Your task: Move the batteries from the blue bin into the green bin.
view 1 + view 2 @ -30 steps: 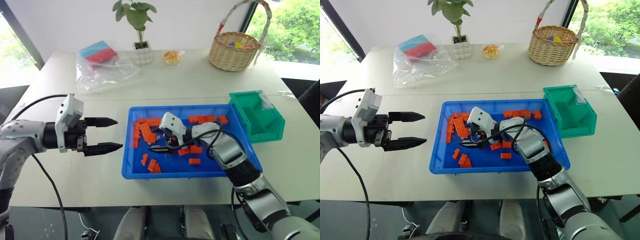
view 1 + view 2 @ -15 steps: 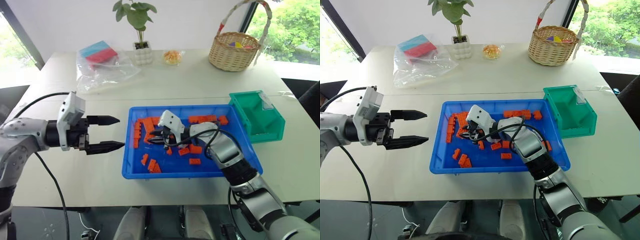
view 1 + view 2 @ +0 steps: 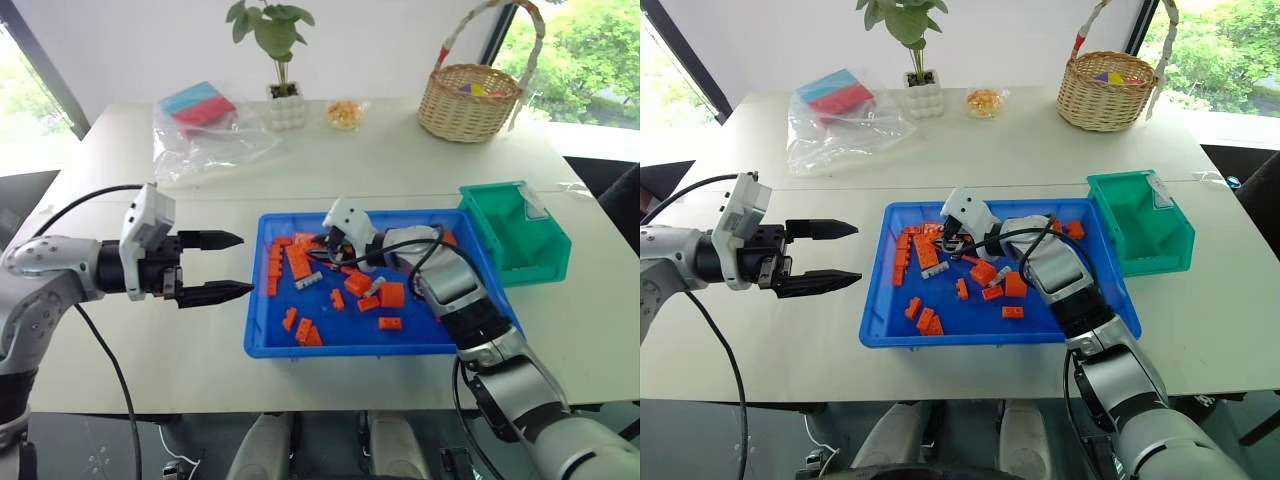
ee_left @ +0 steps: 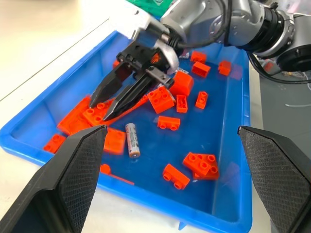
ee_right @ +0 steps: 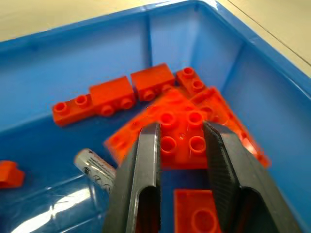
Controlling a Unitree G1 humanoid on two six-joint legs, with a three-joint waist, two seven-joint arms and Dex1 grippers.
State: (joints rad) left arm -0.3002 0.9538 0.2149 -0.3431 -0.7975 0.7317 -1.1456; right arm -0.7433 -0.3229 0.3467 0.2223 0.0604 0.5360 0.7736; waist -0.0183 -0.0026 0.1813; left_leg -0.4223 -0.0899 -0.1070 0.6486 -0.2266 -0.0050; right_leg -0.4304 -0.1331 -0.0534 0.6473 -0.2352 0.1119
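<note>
We see the right gripper point(image 4: 112, 103) low in the blue bin point(image 3: 262, 340), jaws parted narrowly over orange bricks point(image 5: 182, 133) and, as far as we can tell, grasping nothing. 1 battery point(image 4: 131, 140) lies just beside it on the bin floor. The left gripper point(image 3: 230, 266) hovers over the white surface point(image 3: 400, 160), jaws released wide. The green bin point(image 3: 515, 235) touches the blue bin's far right corner.
</note>
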